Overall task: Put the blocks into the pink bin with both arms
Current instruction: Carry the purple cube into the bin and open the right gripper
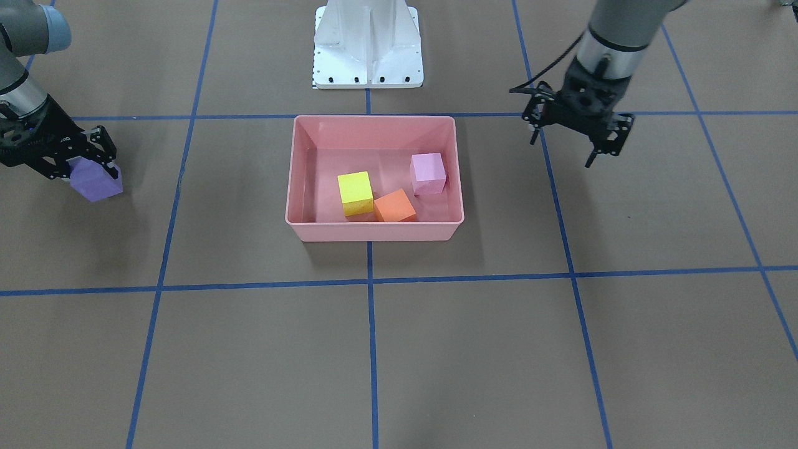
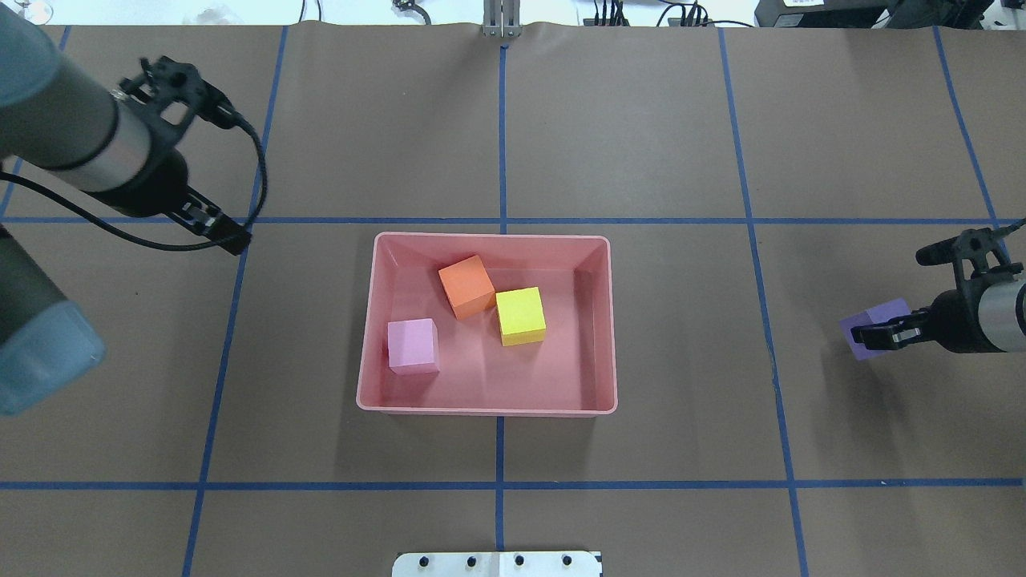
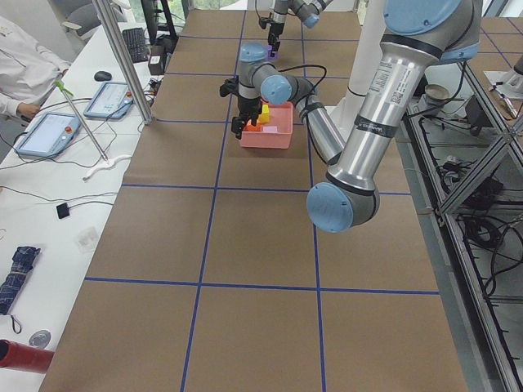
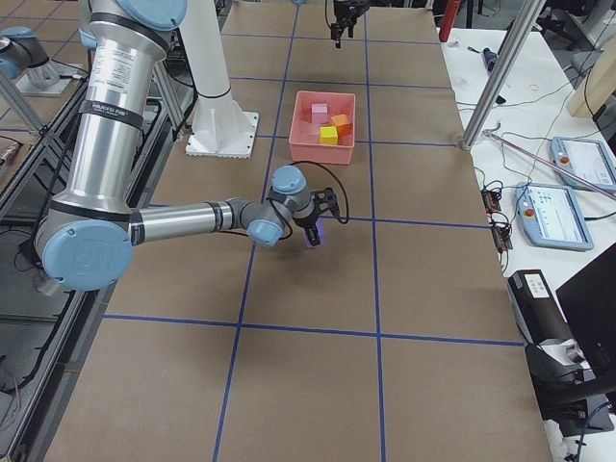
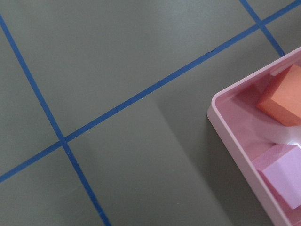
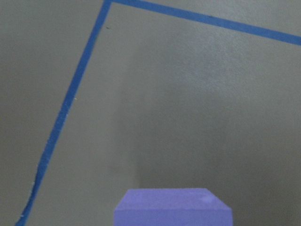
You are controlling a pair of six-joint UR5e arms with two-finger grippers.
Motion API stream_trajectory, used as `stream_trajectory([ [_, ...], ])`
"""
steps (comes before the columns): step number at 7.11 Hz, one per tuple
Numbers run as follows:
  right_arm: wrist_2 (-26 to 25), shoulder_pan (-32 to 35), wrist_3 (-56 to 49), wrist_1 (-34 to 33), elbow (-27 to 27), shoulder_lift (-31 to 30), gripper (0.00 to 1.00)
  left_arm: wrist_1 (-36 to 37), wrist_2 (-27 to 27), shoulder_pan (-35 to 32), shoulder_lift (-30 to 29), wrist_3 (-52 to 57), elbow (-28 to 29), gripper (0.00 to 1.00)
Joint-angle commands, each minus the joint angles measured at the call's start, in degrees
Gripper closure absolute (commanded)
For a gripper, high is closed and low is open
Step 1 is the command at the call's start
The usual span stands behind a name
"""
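Right pincer point(image 1: 91, 172) clamps purple block point(image 1: 95, 182) askew, well apart from pink bin point(image 1: 374, 232); left pincer point(image 1: 563, 148) gaping, empty (near bin). Likely risk: block slips mid-carry or clips bin rim.

Blue-taped brown table point(image 1: 249, 349) with pink bin point(image 1: 374, 232)

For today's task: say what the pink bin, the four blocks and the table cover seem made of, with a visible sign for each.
The pink bin: probably moulded plastic, glossy; its sloping inner walls show sheen. The yellow block, orange block, pink-lilac block, purple block: likely foam, matte; flat colour without glints, though painted wood is possible. The table cover: seems brown paper, matte, uniform.
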Motion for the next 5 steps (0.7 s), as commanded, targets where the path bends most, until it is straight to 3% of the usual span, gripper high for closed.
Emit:
stream_trajectory([
  [1,0.28,0.24,7.71,-18.41,7.79,11.02,1.00,-0.17,-4.60,-15.51,8.67,16.56,1.61,0.00],
  [3,0.01,-0.02,15.02,-41.78,8.62,31.64,1.00,-0.61,-4.08,-27.13,15.87,26.42,6.34,0.00],
  [4,-0.42,-1.50,17.58,-50.86,8.62,39.49,1.00,-3.74,-4.68,-34.67,16.26,26.98,13.15,0.00],
  [5,-1.82,-3.60,21.61,-54.61,8.45,44.36,1.00,-10.39,-8.26,-37.00,18.27,29.25,18.09,0.00],
])
